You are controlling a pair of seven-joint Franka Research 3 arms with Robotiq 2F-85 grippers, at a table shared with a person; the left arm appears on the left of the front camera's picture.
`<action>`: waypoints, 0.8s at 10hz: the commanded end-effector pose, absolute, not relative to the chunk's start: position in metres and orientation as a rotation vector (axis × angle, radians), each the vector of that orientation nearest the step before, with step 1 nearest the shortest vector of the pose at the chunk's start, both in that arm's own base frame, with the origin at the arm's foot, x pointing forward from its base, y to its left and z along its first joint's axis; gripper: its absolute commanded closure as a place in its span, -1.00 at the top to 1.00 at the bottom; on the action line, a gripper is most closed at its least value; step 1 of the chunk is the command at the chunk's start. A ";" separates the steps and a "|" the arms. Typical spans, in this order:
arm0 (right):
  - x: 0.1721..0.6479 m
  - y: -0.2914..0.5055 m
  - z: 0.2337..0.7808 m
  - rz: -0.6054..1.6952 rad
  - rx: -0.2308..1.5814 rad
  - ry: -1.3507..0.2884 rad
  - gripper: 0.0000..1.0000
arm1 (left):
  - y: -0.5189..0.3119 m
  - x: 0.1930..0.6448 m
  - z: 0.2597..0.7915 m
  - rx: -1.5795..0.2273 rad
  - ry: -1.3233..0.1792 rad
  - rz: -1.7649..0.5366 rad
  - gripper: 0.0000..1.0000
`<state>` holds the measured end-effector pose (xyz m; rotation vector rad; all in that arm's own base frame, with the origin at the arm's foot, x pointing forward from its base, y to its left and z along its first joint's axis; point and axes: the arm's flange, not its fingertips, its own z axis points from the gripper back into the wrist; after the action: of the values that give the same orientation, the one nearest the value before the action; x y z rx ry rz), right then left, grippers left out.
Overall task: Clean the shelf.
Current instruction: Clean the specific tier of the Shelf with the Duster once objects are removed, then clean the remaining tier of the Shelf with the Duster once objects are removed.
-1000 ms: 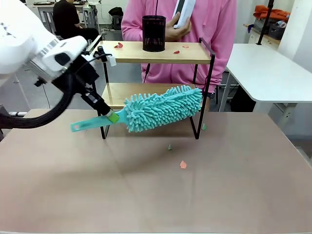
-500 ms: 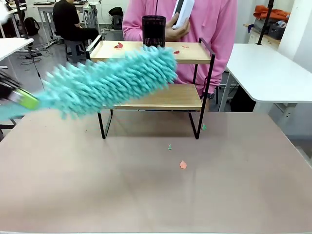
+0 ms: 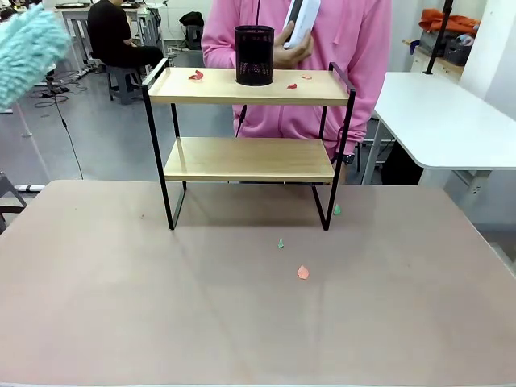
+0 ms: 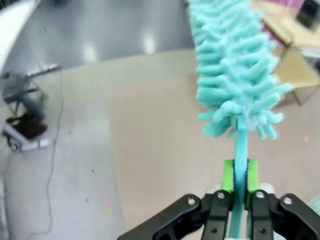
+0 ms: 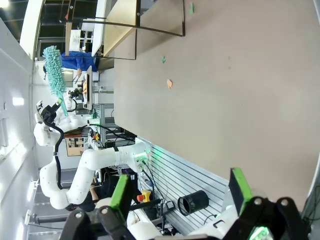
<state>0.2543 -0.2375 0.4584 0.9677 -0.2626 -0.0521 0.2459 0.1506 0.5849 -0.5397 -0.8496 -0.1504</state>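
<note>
The shelf (image 3: 250, 159) stands mid-table with two wooden boards in a black frame. Its top board carries a black mesh cup (image 3: 254, 55) and small red scraps (image 3: 196, 75). The fluffy teal duster's tip (image 3: 28, 47) pokes in at the upper left of the front view, high and well away from the shelf. In the left wrist view my left gripper (image 4: 240, 175) is shut on the duster's teal handle, with the duster head (image 4: 232, 65) pointing away and the shelf (image 4: 295, 65) beyond it. My right gripper (image 5: 180, 192) stands open with nothing in it, above the table.
A person in a pink top stands behind the shelf holding a white object (image 3: 302, 20). Paper scraps lie on the table in front of the shelf: green (image 3: 280, 243), pink (image 3: 302, 272), and green (image 3: 337, 210). A white table (image 3: 451, 121) stands at right.
The duster swung from the shelf's lower board up and away to the left. My left arm has left the front view, leaving just the duster's tip.
</note>
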 end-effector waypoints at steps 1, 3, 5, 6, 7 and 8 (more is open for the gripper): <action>0.253 -0.240 0.460 -0.026 0.965 -0.271 1.00 | 0.138 0.268 0.562 -0.554 -0.814 0.029 -0.91; 0.253 -0.240 0.460 -0.026 0.965 -0.271 1.00 | 0.157 0.255 0.567 -0.529 -0.833 -0.040 -0.91; 0.253 -0.240 0.460 -0.026 0.965 -0.271 1.00 | 0.157 0.255 0.567 -0.529 -0.833 -0.040 -0.91; 0.253 -0.240 0.460 -0.026 0.965 -0.271 1.00 | 0.157 0.255 0.567 -0.529 -0.833 -0.040 -0.91; 0.253 -0.240 0.460 -0.026 0.965 -0.271 1.00 | 0.157 0.255 0.567 -0.529 -0.833 -0.040 -0.91; 0.253 -0.240 0.460 -0.026 0.965 -0.271 1.00 | 0.157 0.255 0.567 -0.529 -0.833 -0.040 -0.91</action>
<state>0.2543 -0.2374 0.4587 0.9665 -0.2623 -0.0521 0.2550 0.1538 0.5709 -0.5269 -0.8375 -0.0314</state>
